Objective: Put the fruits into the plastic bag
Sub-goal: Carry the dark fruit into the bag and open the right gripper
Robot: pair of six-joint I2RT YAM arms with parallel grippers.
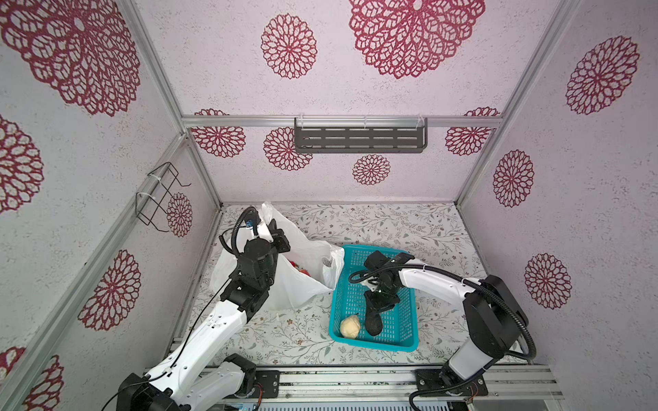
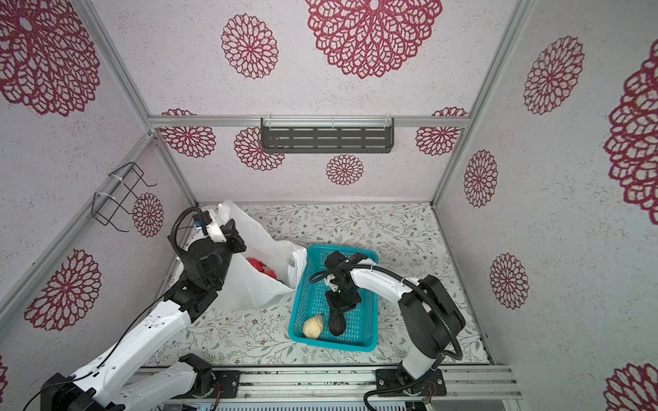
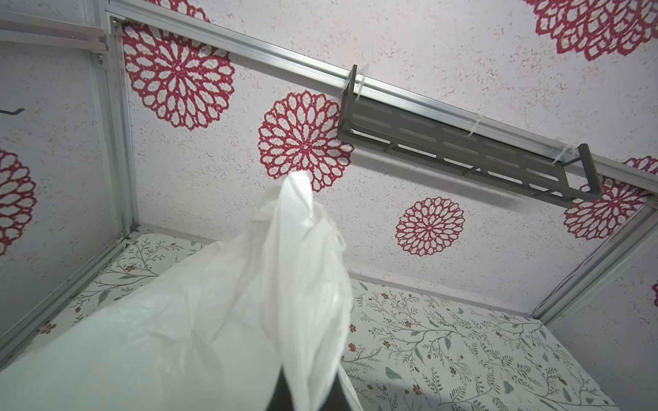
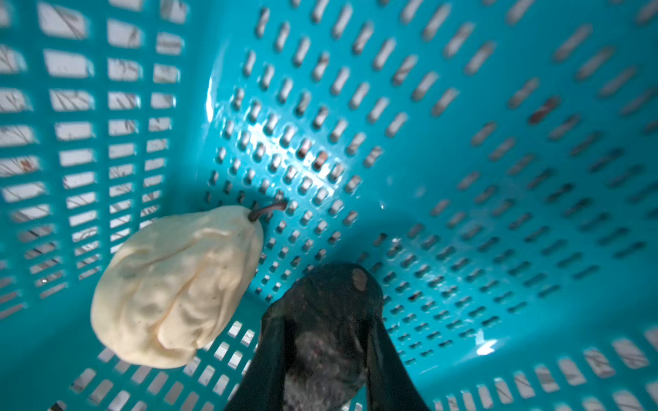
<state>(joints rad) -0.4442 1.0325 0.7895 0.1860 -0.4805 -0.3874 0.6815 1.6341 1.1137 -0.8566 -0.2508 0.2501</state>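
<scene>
The basket (image 1: 406, 322) holds a cream fruit (image 1: 350, 326) and an avocado (image 1: 374, 324), clamped by the right hand (image 4: 324, 331). Red fruit (image 2: 258, 265) lies in the bag (image 1: 302, 284), pinched by the left hand (image 3: 309, 398).

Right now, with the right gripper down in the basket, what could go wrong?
The right gripper pinches the avocado only near its end; it may slip on lifting. The plastic bag, held up on one side only by the left gripper, has a slack mouth; a drop could miss.

Thin, crinkled, translucent film is seen in the plastic bag (image 3: 213, 320). The basket (image 4: 463, 160) is moulded in glossy plastic; a matt, pebbled skin is shown by the avocado (image 4: 331, 295).
</scene>
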